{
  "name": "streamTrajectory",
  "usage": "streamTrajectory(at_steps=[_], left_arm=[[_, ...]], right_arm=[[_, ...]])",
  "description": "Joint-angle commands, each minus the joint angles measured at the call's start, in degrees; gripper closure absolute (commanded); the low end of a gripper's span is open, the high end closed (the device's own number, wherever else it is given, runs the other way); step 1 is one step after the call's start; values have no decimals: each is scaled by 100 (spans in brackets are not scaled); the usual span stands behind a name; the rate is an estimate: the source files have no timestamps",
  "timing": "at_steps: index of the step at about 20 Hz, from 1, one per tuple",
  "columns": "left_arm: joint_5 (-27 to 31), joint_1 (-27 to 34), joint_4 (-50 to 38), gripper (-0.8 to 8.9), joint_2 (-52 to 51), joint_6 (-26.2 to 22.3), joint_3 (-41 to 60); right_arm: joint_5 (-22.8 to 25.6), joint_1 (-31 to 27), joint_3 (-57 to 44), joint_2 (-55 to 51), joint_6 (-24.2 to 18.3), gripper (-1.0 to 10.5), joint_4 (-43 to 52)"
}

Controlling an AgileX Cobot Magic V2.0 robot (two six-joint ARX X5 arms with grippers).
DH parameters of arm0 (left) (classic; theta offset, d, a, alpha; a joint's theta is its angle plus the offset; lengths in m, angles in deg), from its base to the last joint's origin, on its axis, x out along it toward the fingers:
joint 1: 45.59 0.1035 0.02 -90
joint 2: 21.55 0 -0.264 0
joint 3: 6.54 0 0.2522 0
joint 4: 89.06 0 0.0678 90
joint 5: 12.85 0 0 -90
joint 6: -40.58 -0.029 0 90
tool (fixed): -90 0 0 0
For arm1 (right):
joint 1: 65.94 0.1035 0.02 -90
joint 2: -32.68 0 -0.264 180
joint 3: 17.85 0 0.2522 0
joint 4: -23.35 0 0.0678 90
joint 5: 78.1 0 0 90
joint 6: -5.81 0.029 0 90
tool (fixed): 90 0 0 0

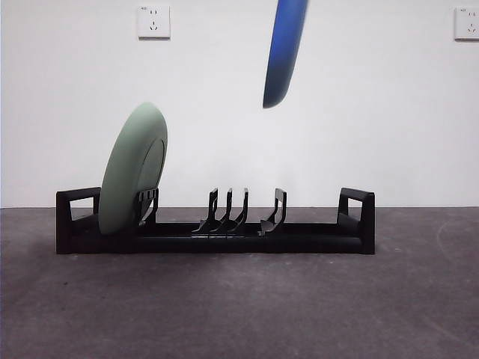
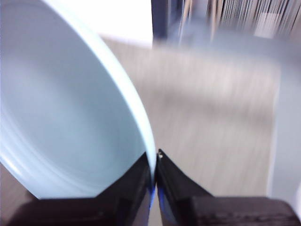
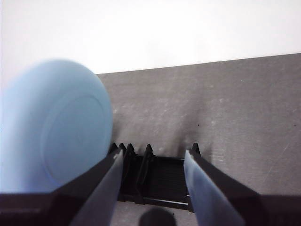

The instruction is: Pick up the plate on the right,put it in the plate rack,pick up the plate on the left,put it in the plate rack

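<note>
Plate rack (image 1: 217, 235) on grey table (image 1: 239, 307), green plate (image 1: 133, 170) standing tilted in its left end. Blue plate (image 1: 284, 52) aloft above rack, rim pinched in left gripper (image 2: 155, 162). Right gripper (image 3: 153, 181) part open, empty, over rack.

A plain white wall (image 1: 224, 75) fills the upper part of the front view. Two white power sockets (image 1: 153, 22) are mounted at its upper corners. A dark grey tabletop (image 1: 239, 307) is seen along the bottom.
</note>
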Motion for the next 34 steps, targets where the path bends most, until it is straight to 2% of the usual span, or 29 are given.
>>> streamTrajectory(at_steps=[1, 4, 10, 17, 23, 34], left_arm=[[-719, 452, -717, 822, 83, 1261, -4], [-837, 715, -1156, 822, 199, 1685, -2], [-846, 1003, -1556, 822, 490, 1912, -4], [-844, 1091, -1742, 822, 992, 1912, -37], [-975, 1123, -1475, 822, 1456, 1873, -396], [-820, 1119, -992, 822, 1663, 1351, -411]], right_arm=[[15, -2, 9, 17, -24, 726, 50], [13, 0, 9, 17, -2, 726, 50], [13, 2, 9, 17, -2, 726, 50], [13, 2, 9, 17, -4, 726, 50], [13, 2, 9, 17, -4, 726, 44], [13, 2, 9, 20, -7, 726, 0]])
